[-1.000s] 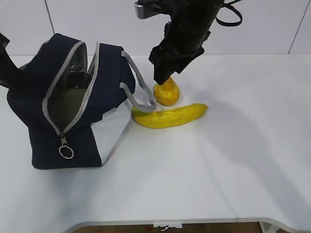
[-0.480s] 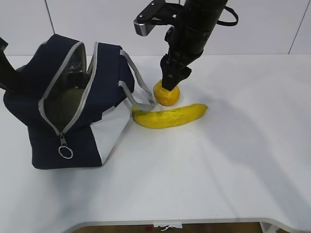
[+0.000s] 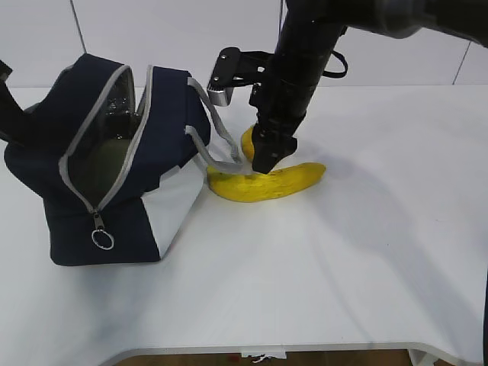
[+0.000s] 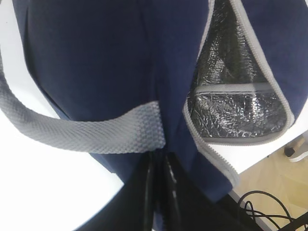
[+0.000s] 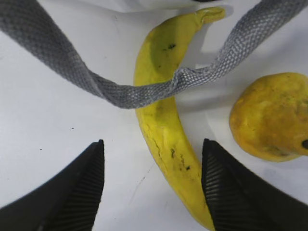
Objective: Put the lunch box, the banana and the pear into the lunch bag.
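Note:
The navy lunch bag (image 3: 164,130) stands at the left with its zipper open. A dull green surface (image 3: 107,164) shows inside it and looks like the lunch box lid. My left gripper (image 4: 159,187) is shut on the bag's fabric just below a grey handle (image 4: 96,134). The banana (image 3: 267,183) lies on the table beside the bag. My right gripper (image 3: 265,162) is open and low over it. In the right wrist view the banana (image 5: 163,115) lies between the fingers (image 5: 82,183), close to the right one. The pear (image 5: 269,115) sits just beyond, partly hidden in the exterior view (image 3: 247,142).
The bag's other grey handle (image 5: 72,67) drapes across the banana in front of my right gripper. A ring zipper pull (image 3: 104,239) hangs at the bag's front. The white table (image 3: 366,252) extends to the right and front.
My right gripper has moved straight down above the banana, with its wrist turned. The bag has shifted slightly.

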